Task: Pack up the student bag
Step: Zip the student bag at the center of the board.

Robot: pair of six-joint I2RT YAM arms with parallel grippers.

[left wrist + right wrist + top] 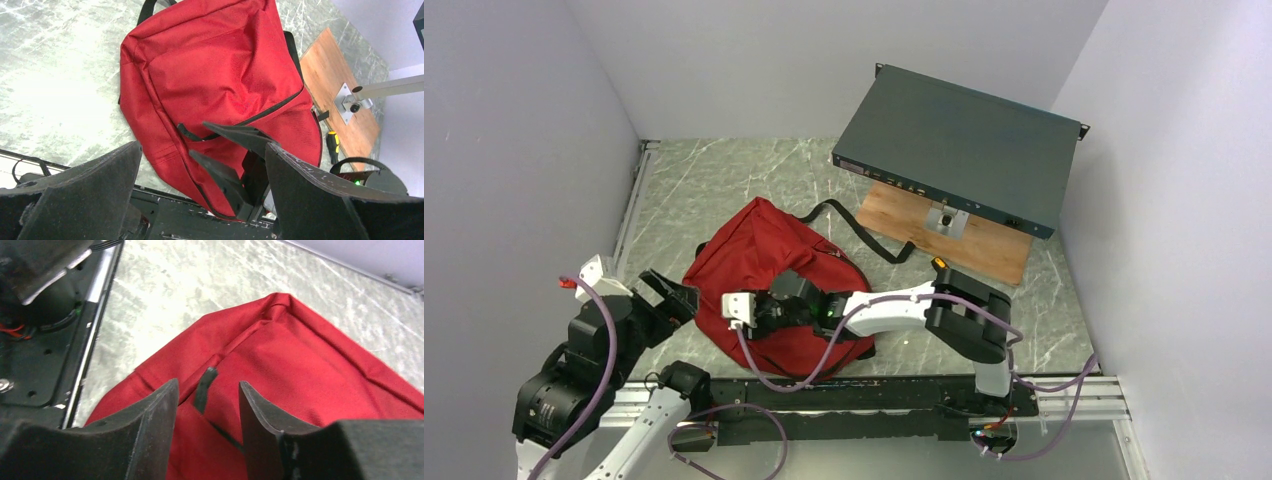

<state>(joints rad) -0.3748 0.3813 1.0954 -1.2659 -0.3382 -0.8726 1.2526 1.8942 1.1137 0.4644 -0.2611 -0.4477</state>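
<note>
The student bag [769,255] is a dark red fabric backpack lying flat at the front left of the table, with a black strap trailing behind it. It fills the left wrist view [220,75] and the right wrist view [310,370]. My right gripper [764,315] is closing just above the bag's near part. A short black zip pull [204,390] stands between its fingertips [207,402], untouched. My left gripper [674,292] is open and empty beside the bag's left edge. It looks over the bag [202,165] and sees the right gripper's fingers [235,137].
A flat dark teal metal box [959,150] sits tilted on a stand over a wooden board [984,250] at the back right. A yellow-and-black screwdriver [939,264] lies next to the board and shows in the left wrist view [332,145]. Grey walls enclose three sides.
</note>
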